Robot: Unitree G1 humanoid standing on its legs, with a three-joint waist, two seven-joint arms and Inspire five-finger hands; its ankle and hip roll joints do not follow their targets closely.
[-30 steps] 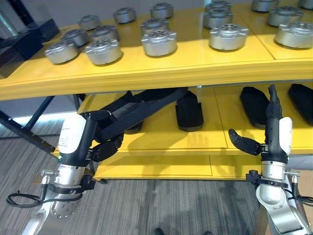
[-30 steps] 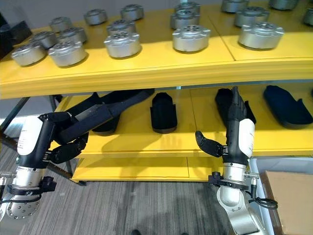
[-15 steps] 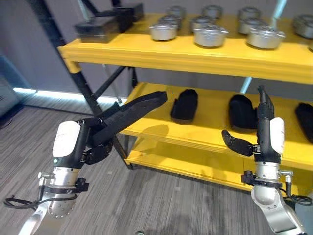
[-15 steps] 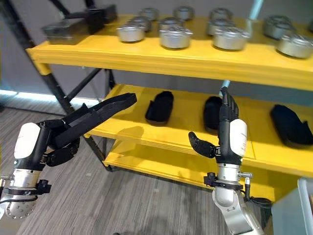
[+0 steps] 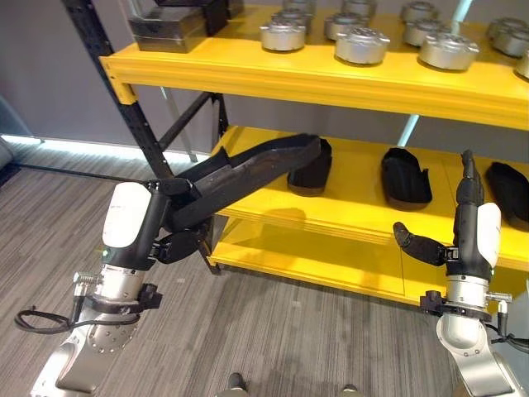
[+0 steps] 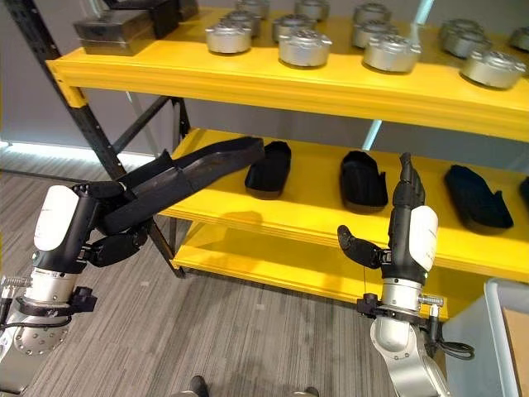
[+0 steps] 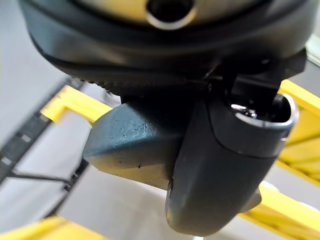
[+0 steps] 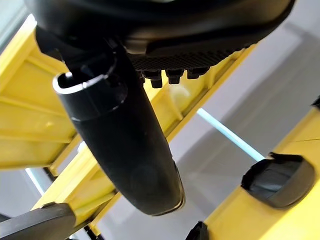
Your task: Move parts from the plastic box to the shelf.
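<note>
Two hands are up in front of a yellow shelf (image 5: 331,87), and only one carries anything. On the left, the left hand (image 5: 178,236) has its fingers curled round the near end of a long black part (image 5: 248,169), which slants up and away so that its far tip sits over the middle board (image 5: 347,211), close beside a black part (image 5: 312,169) already lying there. The likeliest trouble, as I judge it, starts at that tip: the part is long and held by one end, so a small swing of the arm could sweep it into the lying part and push it along the board, or knock the underside of the top board if lifted. A black upright post (image 5: 111,78) with a slanted brace stands at the shelf's left end, just beside the left arm, and a turn that way could catch it. The grip at one end could also let the part droop or twist when it is set down. Further right, more black parts (image 5: 405,178) lie on the middle board with bare yellow between them, so there is open room to lay the long one. Round metal parts (image 5: 359,45) line the top board. On the right, the right hand (image 5: 463,227) is empty, fingers straight up and thumb out, just before the board's front edge. The plastic box is at the lower right edge of the view, partly cut off.
</note>
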